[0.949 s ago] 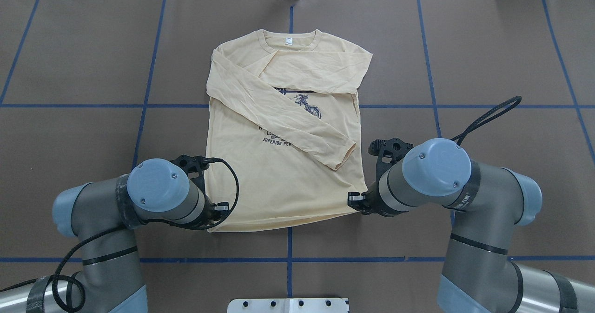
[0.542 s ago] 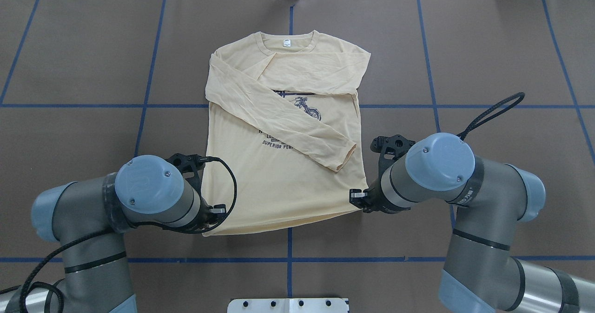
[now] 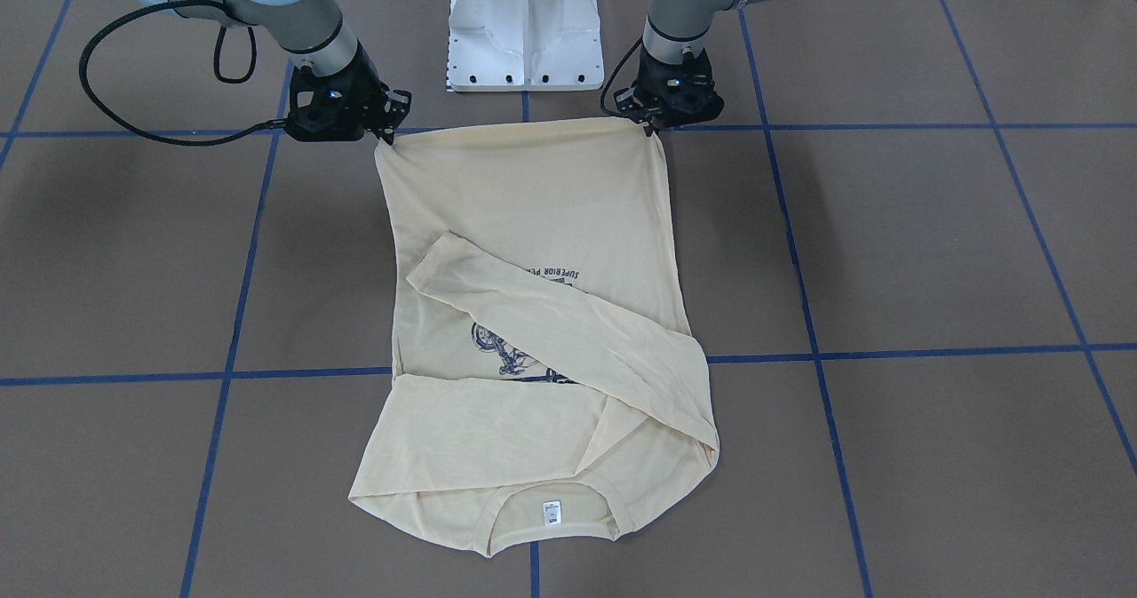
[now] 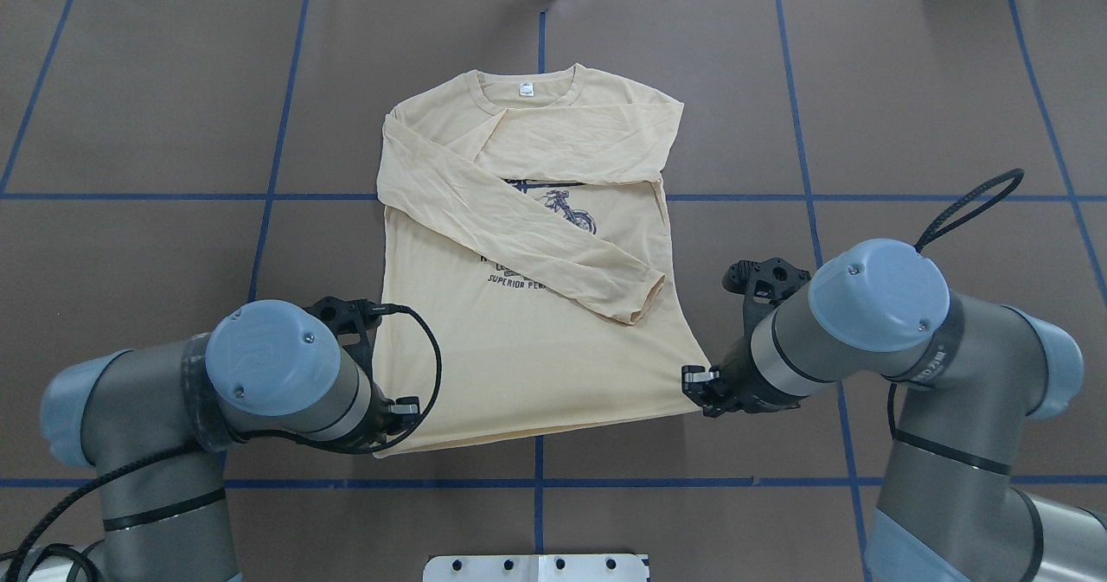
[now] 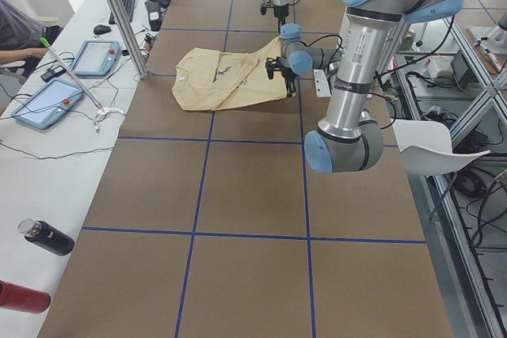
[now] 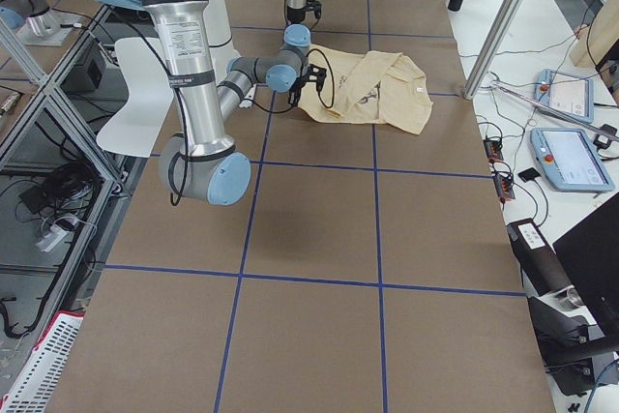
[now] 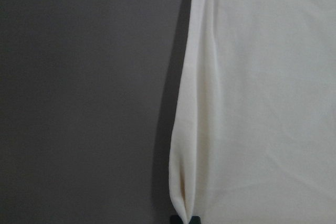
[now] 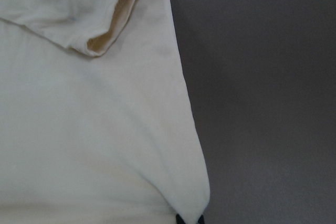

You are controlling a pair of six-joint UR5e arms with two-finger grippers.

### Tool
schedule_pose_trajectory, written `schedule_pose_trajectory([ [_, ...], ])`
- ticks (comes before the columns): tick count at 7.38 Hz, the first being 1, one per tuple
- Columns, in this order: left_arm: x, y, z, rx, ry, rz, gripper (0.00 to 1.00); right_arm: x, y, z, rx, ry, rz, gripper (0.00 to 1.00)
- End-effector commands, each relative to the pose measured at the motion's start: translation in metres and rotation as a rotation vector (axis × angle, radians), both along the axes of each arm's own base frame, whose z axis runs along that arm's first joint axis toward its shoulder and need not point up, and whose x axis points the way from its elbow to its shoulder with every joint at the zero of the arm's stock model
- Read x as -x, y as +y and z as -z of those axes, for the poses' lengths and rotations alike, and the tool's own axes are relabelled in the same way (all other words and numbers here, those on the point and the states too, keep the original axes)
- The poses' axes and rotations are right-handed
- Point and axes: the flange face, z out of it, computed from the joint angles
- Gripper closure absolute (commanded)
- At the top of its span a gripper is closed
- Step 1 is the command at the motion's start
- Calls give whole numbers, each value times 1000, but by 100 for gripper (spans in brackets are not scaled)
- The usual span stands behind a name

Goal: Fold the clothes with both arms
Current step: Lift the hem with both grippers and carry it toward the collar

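White pedestal base [image 3: 524, 20] sits nearest the robot side. Just past it, left fingers [image 4: 399, 412] are clamped on the T-shirt [image 4: 536, 357] at the hem corner on that side. Right fingers [image 4: 697, 383] are clamped on the opposite hem corner. Both wrist cams show the cloth drawn to a point right at a dark fingertip.

The hem is pulled straight between the two grips. Side views show that end lifted slightly off the table [image 4: 130, 262], with the rest lying flat. The shirt is mid-table, across the blue tape line [image 4: 173, 195].

Further out, one sleeve [image 4: 510, 227] runs diagonally from the left shoulder over the body. Its cuff [image 4: 644, 297] ends near the right side seam. It covers part of the navy print [image 4: 575, 214]; the motorcycle and "SUPERIOR PER" stay readable. The second sleeve [image 4: 588, 137] is folded flat across the chest above the print.

At the far end, the collar has its white neck label [image 4: 524, 89] facing up.
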Motion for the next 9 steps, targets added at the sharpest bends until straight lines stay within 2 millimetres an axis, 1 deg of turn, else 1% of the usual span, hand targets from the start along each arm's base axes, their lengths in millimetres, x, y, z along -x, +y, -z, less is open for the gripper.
schedule_pose_trajectory([
  [1, -20, 41, -1, 2, -9, -82, 100, -20, 42, -2, 66, -30, 122, 100],
  [2, -22, 47, 0, 1, -6, -93, 100, -20, 50, -1, 76, -36, 147, 100],
  [3, -10, 45, 13, -8, 25, -86, 100, -17, 51, 4, 71, -47, 154, 100],
  [4, 1, 34, 20, -23, 42, -69, 100, -25, 33, 4, 60, -55, 117, 100],
  [5, 19, -1, 19, -68, 17, -51, 100, -49, -6, 13, 37, -78, 37, 100],
  [6, 44, -40, 20, -126, 3, -34, 100, -71, -43, 18, 38, -107, 7, 100],
  [7, 70, -77, 18, -166, -1, -8, 100, -80, -75, 26, 64, -136, -7, 100],
  [8, 101, -116, 23, -197, 16, -2, 100, -90, -104, 32, 62, -143, -57, 100],
  [9, 121, -158, 34, -223, 24, 22, 100, -93, -136, 46, 51, -151, -105, 100],
])
